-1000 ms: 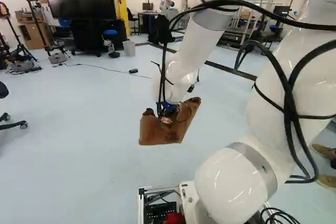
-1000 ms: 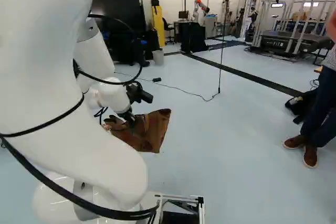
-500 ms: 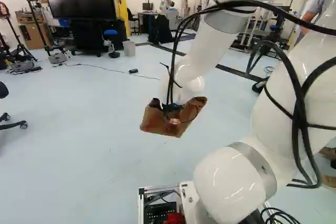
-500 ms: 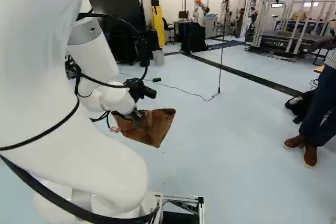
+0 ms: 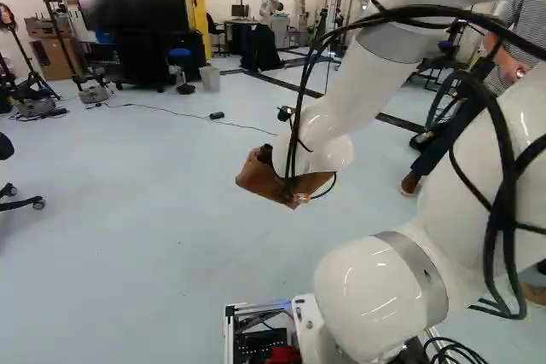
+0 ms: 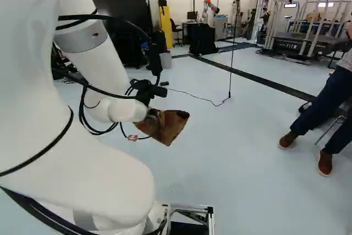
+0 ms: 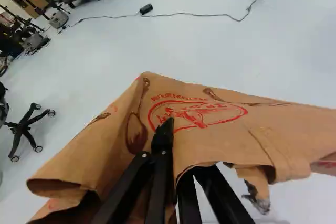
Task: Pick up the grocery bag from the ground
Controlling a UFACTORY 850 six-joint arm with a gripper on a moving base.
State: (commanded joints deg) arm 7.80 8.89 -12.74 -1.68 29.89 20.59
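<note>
Pale floor [image 5: 128, 210] below bag [image 7: 220, 135], adapter [image 7: 146, 9] beyond it. Jaws pinch bag's edge between them; bag looks clear of floor. Lifting step seems in hand, well along; next move wants slow raise, firm pinch.

**bag and finger half hidden**

the paper grocery bag [image 7: 210, 95] covers the tip of one finger of the gripper [image 6: 155, 118] in the wrist view, and one end of the bag runs past the edge. in the left base view the white wrist [image 5: 314, 144] hides the gripper; the wheeled chair [image 5: 19, 204] is cropped. both base views cut off the arm [image 5: 367, 74] higher up.
</note>
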